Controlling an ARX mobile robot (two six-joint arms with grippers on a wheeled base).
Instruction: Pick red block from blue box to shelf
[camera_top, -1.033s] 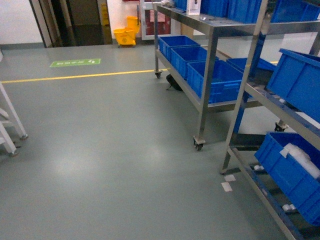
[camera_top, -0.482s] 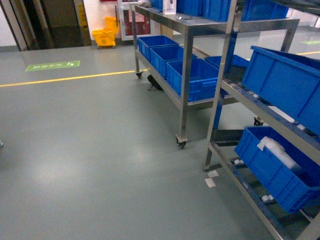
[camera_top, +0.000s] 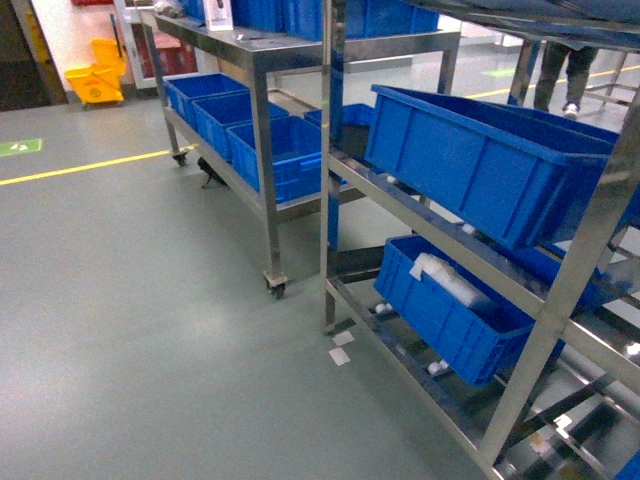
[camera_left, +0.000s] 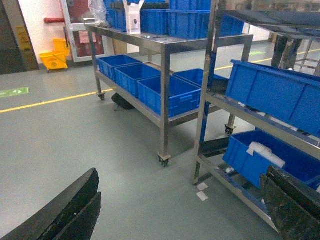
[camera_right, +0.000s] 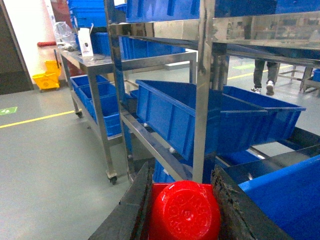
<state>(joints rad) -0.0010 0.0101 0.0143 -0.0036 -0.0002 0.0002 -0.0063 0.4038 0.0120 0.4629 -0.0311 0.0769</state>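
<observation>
The red block (camera_right: 184, 212) shows only in the right wrist view, its round stud facing the camera. My right gripper (camera_right: 181, 186) is shut on it, one dark finger on each side. The shelf (camera_top: 560, 290), a tall stainless-steel rack with sloping rails, fills the right of the head view and stands just beyond the held block (camera_right: 202, 100). My left gripper (camera_left: 181, 175) is open over the grey floor, with nothing between its fingers. The shelf (camera_left: 205, 100) rises to its right. Blue boxes are in view on the shelf. Neither gripper shows in the head view.
Blue ribbed crates (camera_top: 480, 160) sit tilted on the shelf's tiers. A wheeled steel table (camera_top: 262, 150) with more blue crates stands behind it. A yellow mop bucket (camera_top: 95, 85) and a person's legs (camera_top: 560, 70) are far off. White tape pieces (camera_top: 341, 350) mark the floor.
The head view has swung right and closer to the shelf. The wheeled table now shows further left, and the white table legs at the left edge left the view.
</observation>
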